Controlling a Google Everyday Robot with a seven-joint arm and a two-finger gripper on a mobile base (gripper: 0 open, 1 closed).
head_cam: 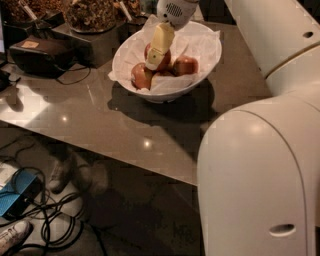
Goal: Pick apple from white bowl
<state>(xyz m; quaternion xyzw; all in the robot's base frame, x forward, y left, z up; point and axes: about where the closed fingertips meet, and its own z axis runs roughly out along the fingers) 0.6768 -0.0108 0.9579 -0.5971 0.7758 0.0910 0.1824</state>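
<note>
The white bowl [202,75], lined with crinkled white paper, stands at the far middle of the grey table. In it lies the deep-red apple [166,58], with smaller red-yellow apples [141,76] beside it. My gripper [156,59] reaches down into the bowl from above, and its pale yellow part lies right over the front of the apple, hiding much of it. The sticker is not visible.
Dark containers of dried bits [90,15] and a dark box [42,50] with a cable stand at the table's far left. My white arm [250,175] fills the right side. Below the table's near edge [125,160] lie cables, a blue object [17,192] and shoes.
</note>
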